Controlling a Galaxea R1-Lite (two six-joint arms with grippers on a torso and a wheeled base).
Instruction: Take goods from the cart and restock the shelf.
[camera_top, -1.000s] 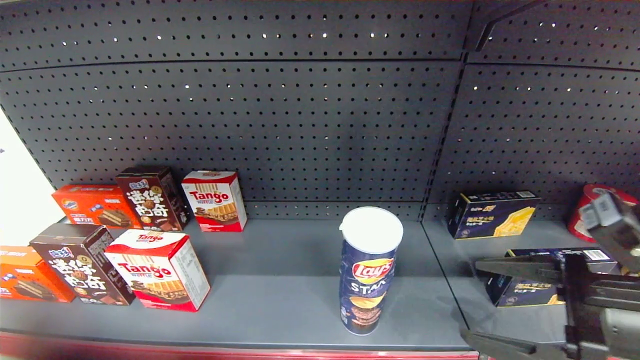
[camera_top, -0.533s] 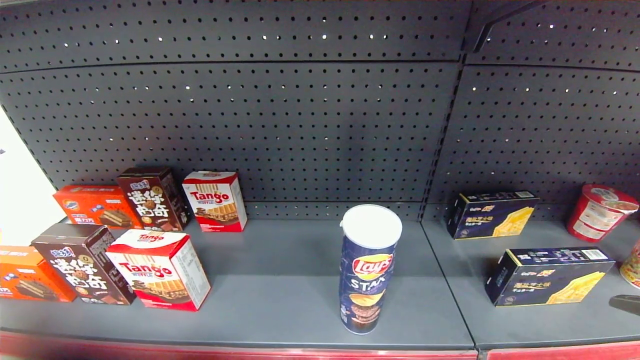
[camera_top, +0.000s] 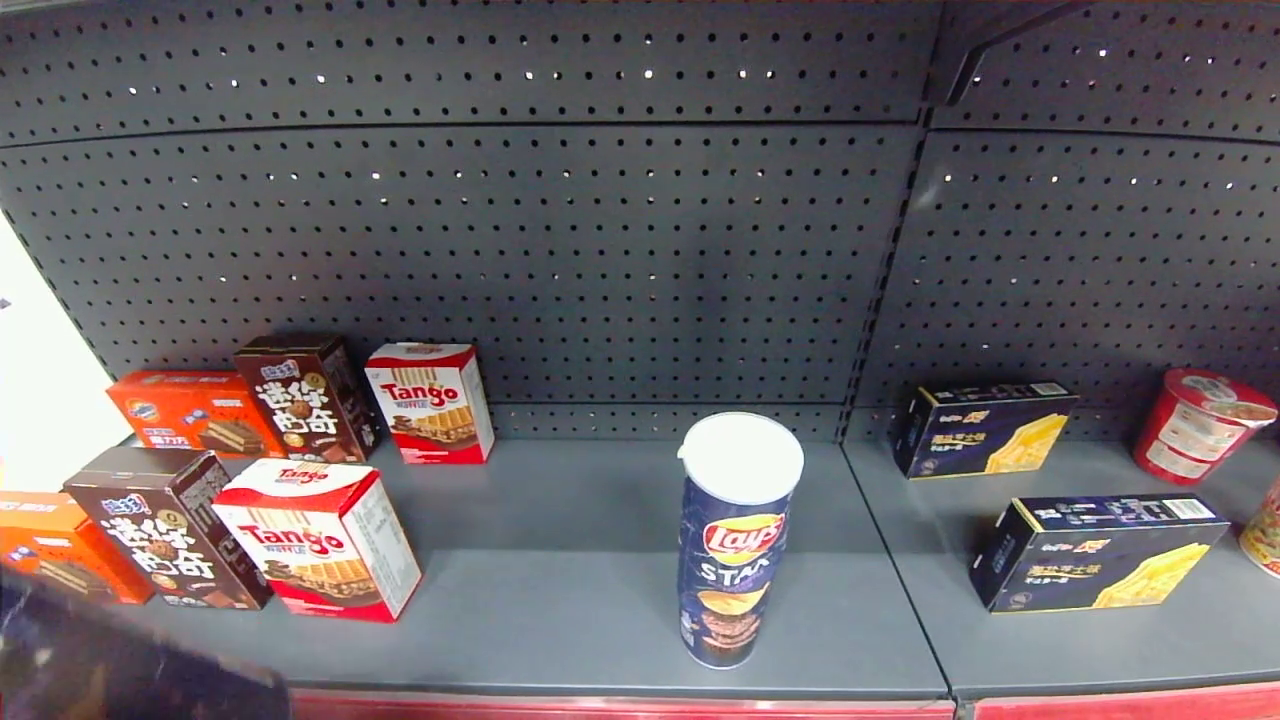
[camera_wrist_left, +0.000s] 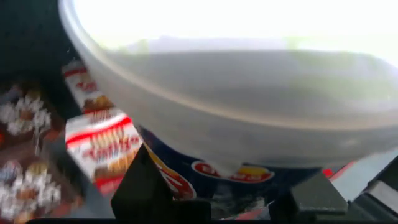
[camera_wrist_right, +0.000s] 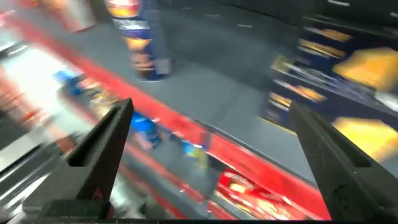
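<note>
Left hand (camera_wrist_left: 230, 180) clamps a white-lidded can (camera_wrist_left: 249, 93), boxes (camera_wrist_left: 102, 146) near it. Right hand (camera_wrist_right: 211, 106) gapes wide, empty, before the shelf (camera_top: 560, 580), where a second can (camera_top: 738, 540) stands upright.

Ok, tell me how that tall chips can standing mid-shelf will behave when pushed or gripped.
The chips can is tall and narrow on a small base, so a push near its white lid would probably tip it. Once down, its round body would likely roll along the flat shelf. Its smooth printed wall may slip in a loose grip.
</note>
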